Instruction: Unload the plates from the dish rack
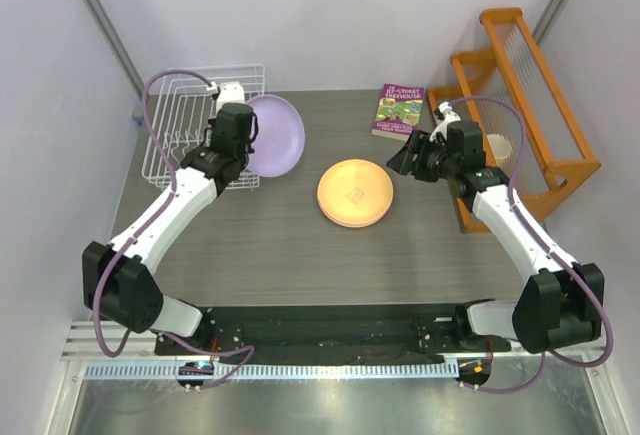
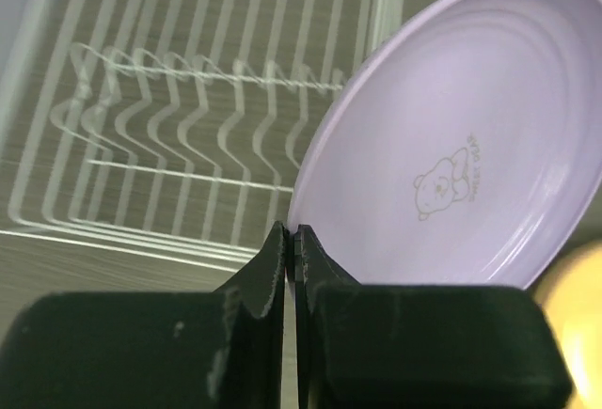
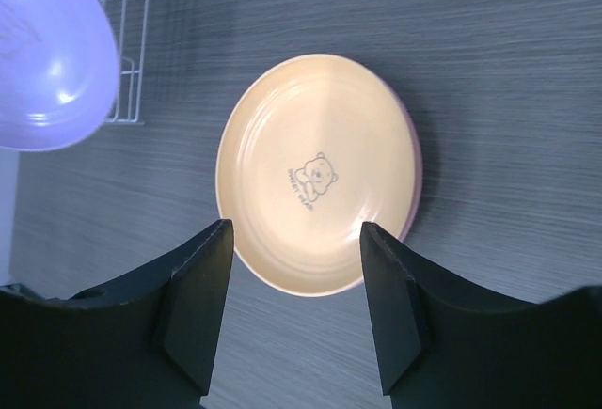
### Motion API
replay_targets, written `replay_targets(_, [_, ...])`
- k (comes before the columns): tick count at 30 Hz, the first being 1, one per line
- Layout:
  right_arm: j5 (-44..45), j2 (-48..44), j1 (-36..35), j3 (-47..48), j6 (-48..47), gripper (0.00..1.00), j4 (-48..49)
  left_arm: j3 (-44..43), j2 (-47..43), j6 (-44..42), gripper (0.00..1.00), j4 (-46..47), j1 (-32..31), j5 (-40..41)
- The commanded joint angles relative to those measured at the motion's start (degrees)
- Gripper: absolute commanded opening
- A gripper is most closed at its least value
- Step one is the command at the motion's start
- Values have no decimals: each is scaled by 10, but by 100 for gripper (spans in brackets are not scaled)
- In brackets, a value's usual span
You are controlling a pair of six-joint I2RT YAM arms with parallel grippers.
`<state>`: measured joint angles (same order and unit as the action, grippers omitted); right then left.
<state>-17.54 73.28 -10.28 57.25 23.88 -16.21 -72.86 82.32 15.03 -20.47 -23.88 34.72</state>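
My left gripper (image 1: 247, 145) (image 2: 290, 232) is shut on the rim of the lilac plate (image 1: 275, 135) (image 2: 451, 146) and holds it tilted, just right of the white wire dish rack (image 1: 190, 115) (image 2: 188, 127). No plates show in the rack. An orange-yellow plate (image 1: 355, 192) (image 3: 315, 169) lies on top of a stack at the table's middle, with a pink rim (image 3: 414, 179) showing under it. My right gripper (image 1: 405, 158) (image 3: 293, 230) is open and empty, just right of the stack. The lilac plate (image 3: 47, 52) and a rack corner (image 3: 127, 14) also show in the right wrist view.
A paperback book (image 1: 402, 110) lies at the back of the table, right of centre. An orange wooden shelf rack (image 1: 520, 105) stands along the right side, close behind my right arm. Walls close the left and back sides.
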Motion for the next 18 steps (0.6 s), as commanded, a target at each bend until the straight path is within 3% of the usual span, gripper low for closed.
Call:
replay_targets(1, [-59,-6,-10,-21,61,63,108,34,-42,114,0,13,-5,-157])
replay_targets(8, [-46,18,-45,-19,70,63,132,73,-55,161,0,45,-20,-243])
replay_targets(18, [-24,74,-96,2,72,64,147,83,-50,184,0,71,-60,-279])
